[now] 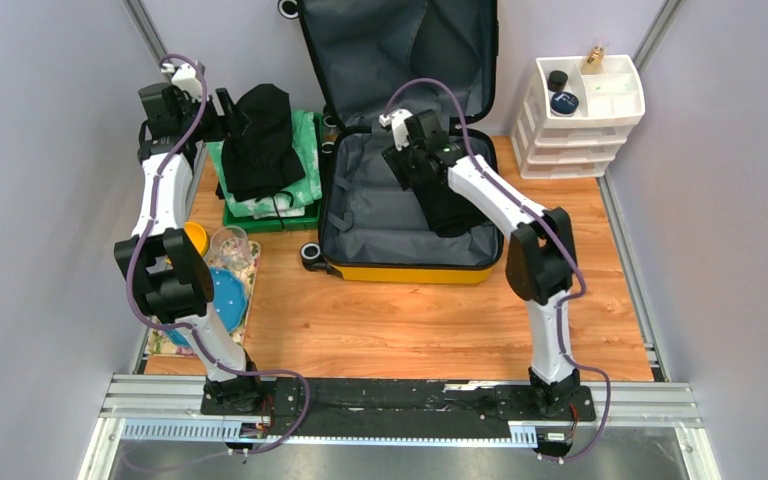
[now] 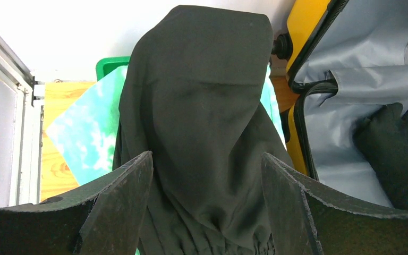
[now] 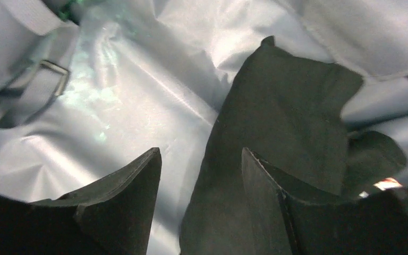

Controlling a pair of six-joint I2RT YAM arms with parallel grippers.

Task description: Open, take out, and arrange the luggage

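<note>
Left gripper (image 2: 207, 155) clamps black garment (image 2: 202, 95) at upper left; right gripper (image 3: 201, 151), jaws apart, hovers inside the open luggage (image 1: 360, 212).

Yellow luggage (image 1: 406, 225) lies open, lid upright.

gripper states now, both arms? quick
Left gripper: closed on the black garment.
Right gripper: open, empty, inside the luggage beside a black cloth.
</note>
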